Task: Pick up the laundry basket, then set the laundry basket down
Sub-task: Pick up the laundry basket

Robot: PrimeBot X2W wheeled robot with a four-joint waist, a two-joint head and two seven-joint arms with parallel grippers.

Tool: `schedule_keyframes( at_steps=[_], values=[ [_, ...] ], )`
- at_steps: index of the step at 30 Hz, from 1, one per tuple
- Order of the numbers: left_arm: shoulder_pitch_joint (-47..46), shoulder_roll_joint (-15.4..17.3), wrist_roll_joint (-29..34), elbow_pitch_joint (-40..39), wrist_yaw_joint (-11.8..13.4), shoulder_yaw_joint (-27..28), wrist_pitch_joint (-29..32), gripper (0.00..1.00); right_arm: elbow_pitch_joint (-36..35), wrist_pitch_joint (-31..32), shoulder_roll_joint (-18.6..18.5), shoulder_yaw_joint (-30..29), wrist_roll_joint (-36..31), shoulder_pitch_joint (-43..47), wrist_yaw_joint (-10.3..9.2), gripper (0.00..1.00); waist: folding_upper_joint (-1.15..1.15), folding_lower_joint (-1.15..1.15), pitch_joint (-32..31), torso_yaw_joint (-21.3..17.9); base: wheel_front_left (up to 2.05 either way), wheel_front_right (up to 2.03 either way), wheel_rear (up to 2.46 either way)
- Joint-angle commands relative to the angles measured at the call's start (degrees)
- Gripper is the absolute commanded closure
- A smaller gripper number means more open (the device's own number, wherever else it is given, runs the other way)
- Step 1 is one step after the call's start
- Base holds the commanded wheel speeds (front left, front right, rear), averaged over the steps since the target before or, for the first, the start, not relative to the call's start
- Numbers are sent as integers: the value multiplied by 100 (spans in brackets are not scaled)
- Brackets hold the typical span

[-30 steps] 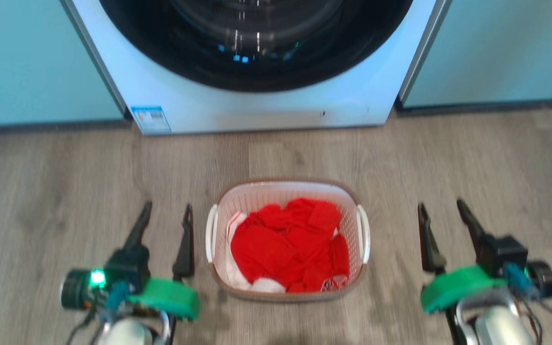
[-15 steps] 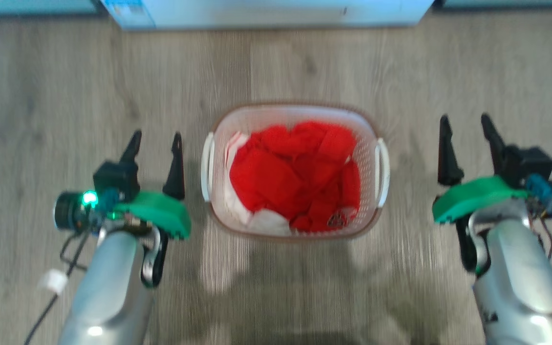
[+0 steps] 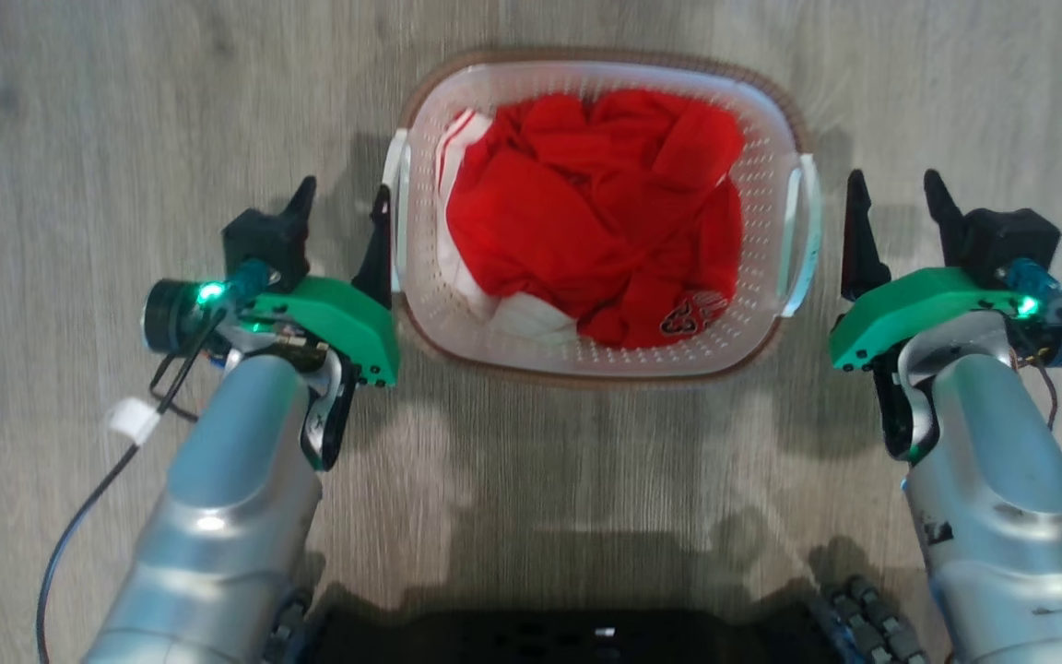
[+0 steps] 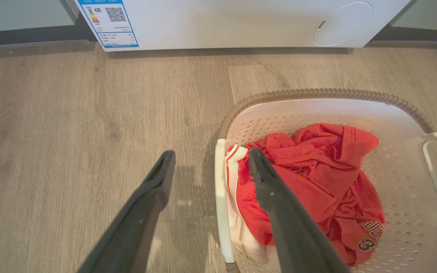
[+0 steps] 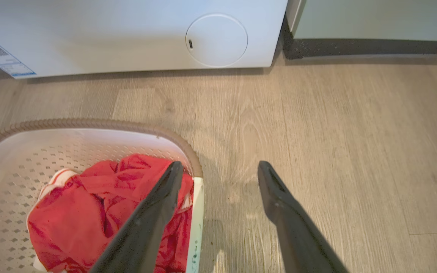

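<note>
The laundry basket (image 3: 586,372), white perforated plastic with a brown rim, stands on the wooden floor holding red clothes (image 3: 586,203). My left gripper (image 3: 342,207) is open just left of the basket's left handle (image 3: 395,212), its inner finger close beside it. In the left wrist view my left gripper (image 4: 211,153) frames that handle (image 4: 220,197), one finger over the clothes and one over the floor. My right gripper (image 3: 895,184) is open just right of the right handle (image 3: 803,231). The right wrist view shows my right gripper (image 5: 220,165) framing this handle (image 5: 195,227) the same way. Neither gripper holds anything.
A white washing machine's base (image 4: 222,22) stands beyond the basket, with a round cover (image 5: 216,40) and a label (image 4: 112,22). Pale cabinets (image 5: 374,19) flank it. My dark base (image 3: 586,636) is at the head view's bottom edge. Wooden floor (image 5: 355,151) surrounds the basket.
The head camera has tilted down, so the washing machine has left its view and the basket sits higher and larger. Both open grippers have come closer to the basket's handles.
</note>
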Motion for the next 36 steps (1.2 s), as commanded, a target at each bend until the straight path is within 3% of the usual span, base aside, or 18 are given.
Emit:
schedule_keyframes(
  at_steps=[1,18,36],
  values=[
    [-67,116,-44,16,5,60,-30,0,18,-77,-11,131,-8,37,14,0,0,-1,239,63,0,0,0],
    [-949,115,-268,1194,-8,-629,-30,0,535,-77,-11,647,187,-456,14,0,0,-1,1026,86,0,0,0],
    [-1567,115,-529,1667,-25,-1307,-30,0,1092,-77,-11,1036,423,-819,14,0,0,-1,1415,46,0,0,0]
  ],
)
